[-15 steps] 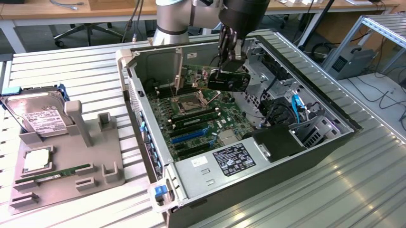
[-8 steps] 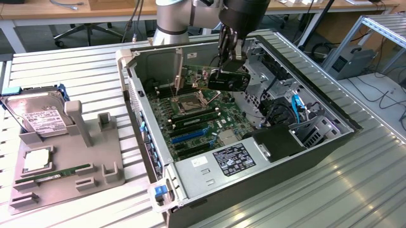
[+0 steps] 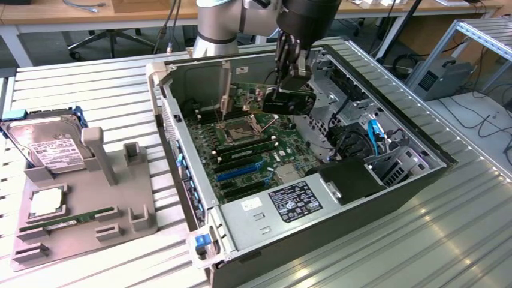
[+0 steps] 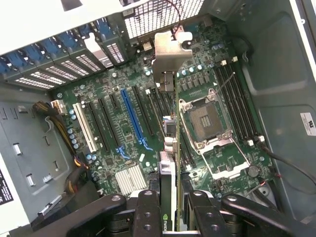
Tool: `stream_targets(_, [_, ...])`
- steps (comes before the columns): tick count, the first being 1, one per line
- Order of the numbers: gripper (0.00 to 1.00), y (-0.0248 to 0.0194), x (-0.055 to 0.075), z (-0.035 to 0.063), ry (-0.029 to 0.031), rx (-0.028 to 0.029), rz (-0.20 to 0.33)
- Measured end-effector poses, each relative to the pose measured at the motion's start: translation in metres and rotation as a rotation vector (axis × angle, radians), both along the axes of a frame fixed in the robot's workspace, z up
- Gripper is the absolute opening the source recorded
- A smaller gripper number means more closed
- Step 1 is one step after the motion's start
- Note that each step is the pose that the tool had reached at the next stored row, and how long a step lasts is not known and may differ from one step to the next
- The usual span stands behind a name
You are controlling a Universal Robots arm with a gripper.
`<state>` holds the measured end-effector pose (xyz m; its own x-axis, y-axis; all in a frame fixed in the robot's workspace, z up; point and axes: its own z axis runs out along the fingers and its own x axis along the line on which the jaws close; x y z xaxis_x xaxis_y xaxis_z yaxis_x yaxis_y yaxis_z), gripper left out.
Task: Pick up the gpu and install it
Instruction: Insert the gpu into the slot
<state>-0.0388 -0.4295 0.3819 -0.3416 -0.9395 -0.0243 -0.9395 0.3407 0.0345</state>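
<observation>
Exterior view: pincer clamped on gpu, card held on edge above motherboard inside open computer case on table. Wrist view: silver bracket toward case's vented wall.

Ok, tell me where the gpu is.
Exterior view, centre: the gpu hangs in the gripper inside the open case, above the motherboard, by the CPU socket.

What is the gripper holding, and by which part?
The gripper pinches the thin green gpu card with dark cooler across its two faces, along its upper edge.
</observation>
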Motion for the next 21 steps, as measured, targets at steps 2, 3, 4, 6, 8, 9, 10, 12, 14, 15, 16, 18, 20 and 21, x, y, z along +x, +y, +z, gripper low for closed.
stream_targets(2, [0.27, 0.0, 0.0004, 0.0, 0.0, 0.0001, 0.004])
stream_targets(3, [0.27, 0.0, 0.0006, -0.0001, 0.0, 0.0, 0.007])
stream_targets(4, [0.27, 0.0, 0.0008, -0.0001, 0.0, 0.0, 0.01])
stream_targets(6, [0.27, 0.0, 0.0013, -0.0001, 0.0, 0.0, 0.017])
stream_targets(8, [0.27, 0.0, 0.0017, -0.0002, 0.0, 0.0, 0.023])
stream_targets(9, [0.27, 0.0, 0.0019, -0.0002, 0.0, 0.0, 0.027])
stream_targets(10, [0.27, 0.0, 0.0021, -0.0002, 0.0, 0.0, 0.03])
stream_targets(12, [0.27, 0.0, 0.0027, -0.0003, 0.0, 0.0, 0.038])
stream_targets(14, [0.27, 0.0, 0.0033, -0.0003, 0.0, 0.0, 0.045])
stream_targets(15, [0.27, 0.0, 0.0035, -0.0003, 0.0, 0.0001, 0.048])
stream_targets(16, [0.27, 0.0, 0.0037, -0.0003, 0.0, 0.0, 0.051])
stream_targets(18, [0.27, 0.0, 0.0042, -0.0004, -0.0001, 0.0, 0.058])
stream_targets(20, [0.27, 0.0, 0.0045, -0.0004, 0.0, 0.0, 0.064])
stream_targets(21, [0.27, 0.0, 0.0046, -0.0004, 0.0, 0.0, 0.067])
